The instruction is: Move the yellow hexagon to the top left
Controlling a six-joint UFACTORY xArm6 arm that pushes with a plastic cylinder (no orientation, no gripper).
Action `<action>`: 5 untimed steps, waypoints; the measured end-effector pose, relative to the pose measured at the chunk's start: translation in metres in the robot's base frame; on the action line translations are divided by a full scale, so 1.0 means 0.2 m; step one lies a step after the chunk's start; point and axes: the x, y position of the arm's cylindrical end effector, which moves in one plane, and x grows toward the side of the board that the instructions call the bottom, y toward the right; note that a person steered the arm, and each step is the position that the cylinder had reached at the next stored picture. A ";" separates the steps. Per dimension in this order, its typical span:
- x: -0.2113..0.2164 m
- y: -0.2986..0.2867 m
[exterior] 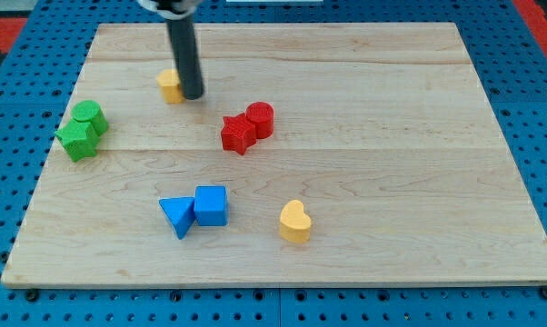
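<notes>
Leftmost on the wooden board point(364, 109), two green blocks are seen pressed together near the view's left edge: a green cylinder point(91, 117) at the upper right and a green star-like block point(77, 139) just below and left of it (its exact shape is hard to make out). Further right, toward the view's top, the yellow hexagon point(170, 85) is found, partly hidden by the dark rod. My tip point(193, 94) is set down on the board right against the hexagon's right side; no gap can be made out between them. No jaws are carried by the rod, so nothing is gripped; the block is only met from the side. Lower down, near the view's bottom, a blue triangle point(177, 215) is seen touching a blue cube point(211, 205) on its right. Near the board's middle, a red star point(238, 133) is placed against a red cylinder point(260, 120), which sits to its upper right. Last, a yellow heart point(294, 221) is seen alone, right of the blue pair and well apart from the hexagon.
</notes>
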 end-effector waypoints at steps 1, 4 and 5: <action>-0.17 -0.12; -0.06 -0.36; -0.34 -0.22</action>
